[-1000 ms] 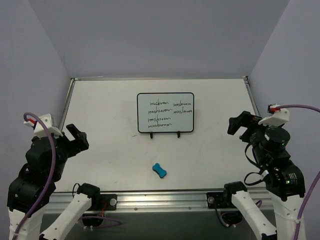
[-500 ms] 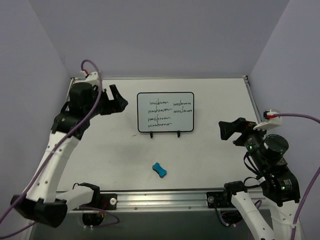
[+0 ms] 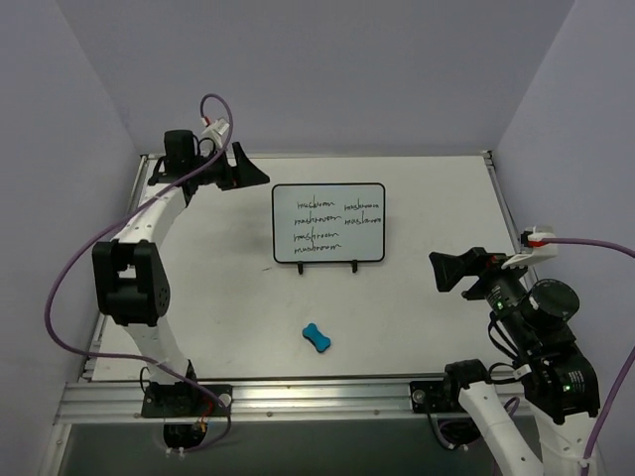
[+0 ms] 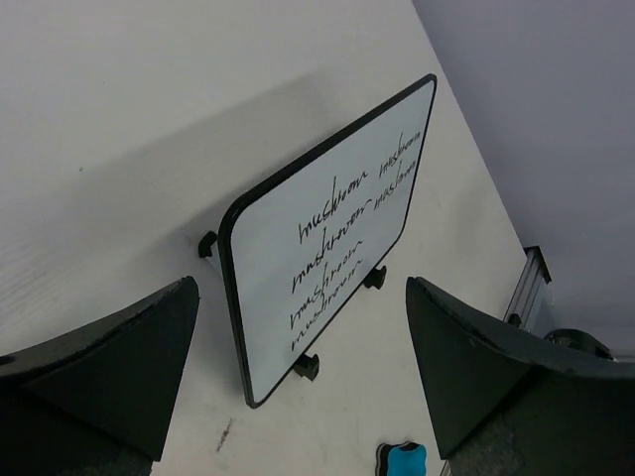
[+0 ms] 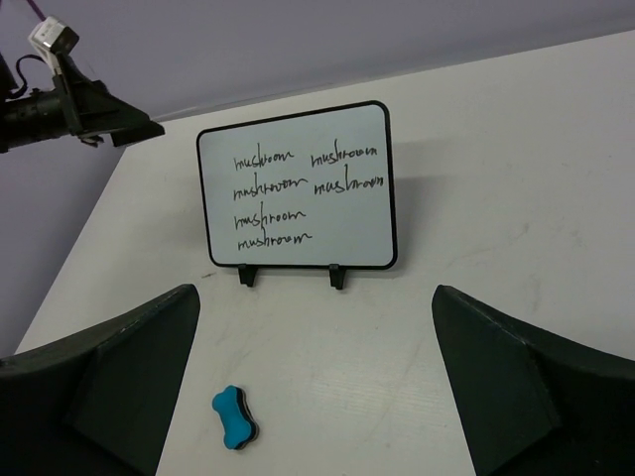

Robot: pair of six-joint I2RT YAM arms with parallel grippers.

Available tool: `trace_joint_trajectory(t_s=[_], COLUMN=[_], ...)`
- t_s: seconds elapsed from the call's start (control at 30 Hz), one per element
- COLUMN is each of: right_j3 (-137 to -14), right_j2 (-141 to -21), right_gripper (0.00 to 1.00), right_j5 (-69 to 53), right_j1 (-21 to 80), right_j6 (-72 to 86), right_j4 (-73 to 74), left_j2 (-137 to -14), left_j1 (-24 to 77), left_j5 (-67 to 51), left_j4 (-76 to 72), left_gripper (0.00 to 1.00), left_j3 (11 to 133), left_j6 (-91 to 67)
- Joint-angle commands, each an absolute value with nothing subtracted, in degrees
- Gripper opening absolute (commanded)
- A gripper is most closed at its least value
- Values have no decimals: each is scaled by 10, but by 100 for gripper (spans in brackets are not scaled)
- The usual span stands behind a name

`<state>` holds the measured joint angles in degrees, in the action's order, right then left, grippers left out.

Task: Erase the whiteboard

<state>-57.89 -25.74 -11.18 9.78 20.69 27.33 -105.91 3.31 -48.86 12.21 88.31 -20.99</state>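
The whiteboard [image 3: 328,223] stands upright on two black feet at mid-table, with several black handwritten words on it. It also shows in the left wrist view [image 4: 327,248] and the right wrist view [image 5: 296,198]. The blue bone-shaped eraser [image 3: 317,337] lies on the table in front of it, untouched [image 5: 234,417] [image 4: 401,461]. My left gripper [image 3: 250,174] is open and empty, raised at the far left, left of the board [image 4: 301,297]. My right gripper [image 3: 451,270] is open and empty, right of the board and facing it [image 5: 315,293].
A metal rail [image 3: 327,392] runs along the near table edge, with the arm bases on it. Purple walls close in on the left, back and right. The left arm [image 5: 79,109] shows in the right wrist view. A small dark smudge [image 4: 226,433] marks the table.
My left arm has swung from the near left up to the far left corner, its gripper now beside the board. My right gripper has shifted slightly left and down.
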Motion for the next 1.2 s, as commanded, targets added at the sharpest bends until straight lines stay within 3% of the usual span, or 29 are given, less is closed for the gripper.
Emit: trace_joint_trajectory(t_s=[0.0, 0.3, 0.5, 0.53, 0.77, 1.1, 1.17], right_j3=[-583, -599, -580, -579, -571, -573, -573], right_j2=[-260, -266, -271, -272, -275, -276, -278], right_gripper=[100, 100, 100, 100, 97, 94, 94], right_j5=[-145, -163, -195, -202, -217, -200, -203], right_j1=[97, 96, 97, 96, 96, 96, 96], right_j6=[192, 168, 185, 188, 199, 194, 193], right_j4=[261, 284, 265, 263, 250, 268, 268], left_j2=[-1120, -1203, -1250, -1255, -1295, -1313, -1313], left_j1=[23, 33, 53, 54, 70, 89, 89], left_j5=[-609, -690, -664, -664, -674, -695, -695], left_j4=[16, -83, 18, 19, 50, 48, 43], left_gripper=[94, 94, 100, 93, 74, 31, 10], left_j3=[915, 920, 976, 979, 1023, 1039, 1037], left_j6=[-205, -223, -158, -157, -142, -140, -143])
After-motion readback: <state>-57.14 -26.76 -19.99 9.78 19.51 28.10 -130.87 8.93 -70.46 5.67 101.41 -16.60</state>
